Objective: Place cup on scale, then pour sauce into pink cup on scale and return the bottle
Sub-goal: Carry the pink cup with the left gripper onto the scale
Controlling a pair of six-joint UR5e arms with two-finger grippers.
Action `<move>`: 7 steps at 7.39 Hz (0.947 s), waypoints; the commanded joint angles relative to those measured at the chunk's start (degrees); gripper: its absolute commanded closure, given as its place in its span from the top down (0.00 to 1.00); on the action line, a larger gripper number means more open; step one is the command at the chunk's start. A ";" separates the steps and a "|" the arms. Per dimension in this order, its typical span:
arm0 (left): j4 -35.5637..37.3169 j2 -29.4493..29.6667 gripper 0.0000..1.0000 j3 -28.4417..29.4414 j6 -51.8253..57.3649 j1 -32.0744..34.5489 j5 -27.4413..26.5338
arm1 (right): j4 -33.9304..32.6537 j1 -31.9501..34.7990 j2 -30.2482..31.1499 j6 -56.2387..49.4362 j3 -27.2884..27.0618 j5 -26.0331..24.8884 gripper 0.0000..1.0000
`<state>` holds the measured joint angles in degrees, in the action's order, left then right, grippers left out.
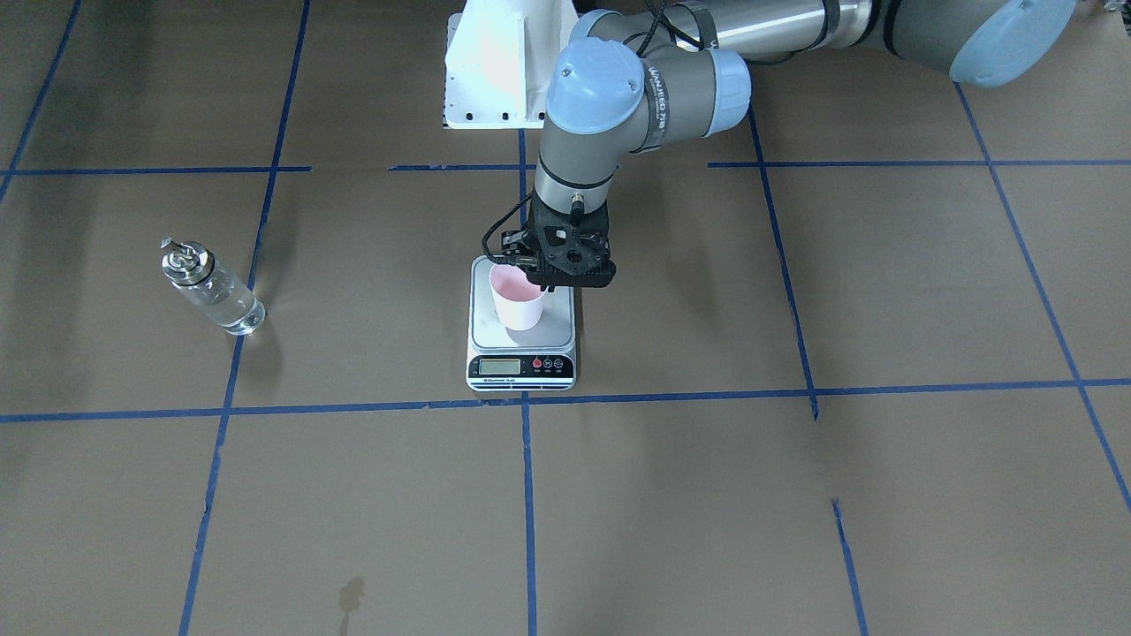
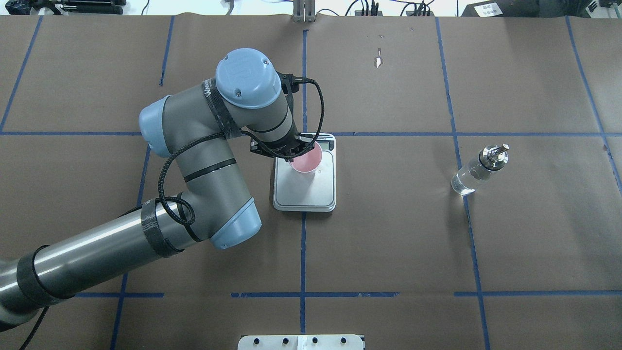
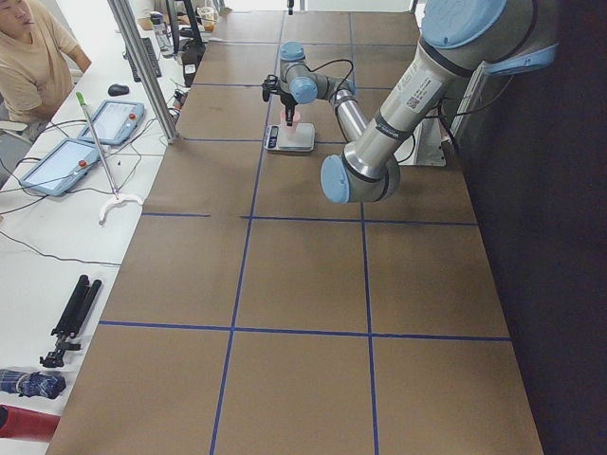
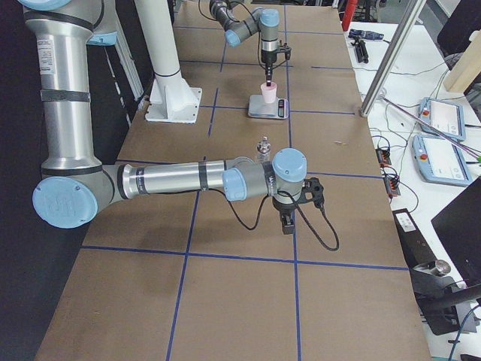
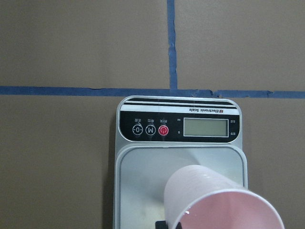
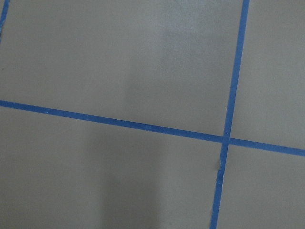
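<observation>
We see the cup (image 1: 518, 305) standing upright near the middle of the scale (image 1: 558, 337), its open mouth up and its inside pink. In the front view the scale's display (image 1: 499, 367) and round buttons (image 1: 547, 363) sit at the scale's 6 o'clock edge, and the display is too small for us to read. The left gripper (image 1: 543, 283) points straight down at the cup's 2 o'clock rim. Its fingers reach the rim, and the left wrist view shows one dark fingertip (image 5: 162, 224) just outside the cup wall. The fingers are clamped on the rim. The bottle (image 1: 216, 296) stands on the table (image 1: 795, 512) at 9 o'clock from the scale in the front view, well apart from it, with its silver cap and spout on top. The sauce (image 1: 233, 311) shows clear and colourless in the bottle's lower part. Only the right-side view clearly shows the right gripper (image 4: 288, 219), which hangs low over the table at 6 o'clock from the bottle. From there we cannot tell whether its fingers are apart or together. Its wrist camera shows only brown table and crossing blue tape (image 6: 224, 139).
</observation>
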<state>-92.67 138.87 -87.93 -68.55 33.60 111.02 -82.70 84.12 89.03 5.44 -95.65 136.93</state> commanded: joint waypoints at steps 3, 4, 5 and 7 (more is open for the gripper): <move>1.97 0.35 0.29 0.30 0.08 -0.20 -0.28 | 0.00 0.00 0.00 0.01 0.11 0.35 1.00; 1.97 0.70 0.41 0.30 0.26 -0.20 -0.19 | 0.00 0.00 0.00 0.01 0.11 0.35 1.00; 1.88 0.61 0.68 0.21 0.61 -0.20 -0.19 | 0.00 0.00 0.09 0.01 0.11 0.35 1.00; 1.79 0.52 0.76 -0.66 0.96 -0.11 0.16 | 0.00 0.00 0.00 0.01 0.11 0.35 1.00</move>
<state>-90.83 139.46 -87.94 -67.76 33.41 110.98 -82.71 84.11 89.09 5.45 -95.54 137.28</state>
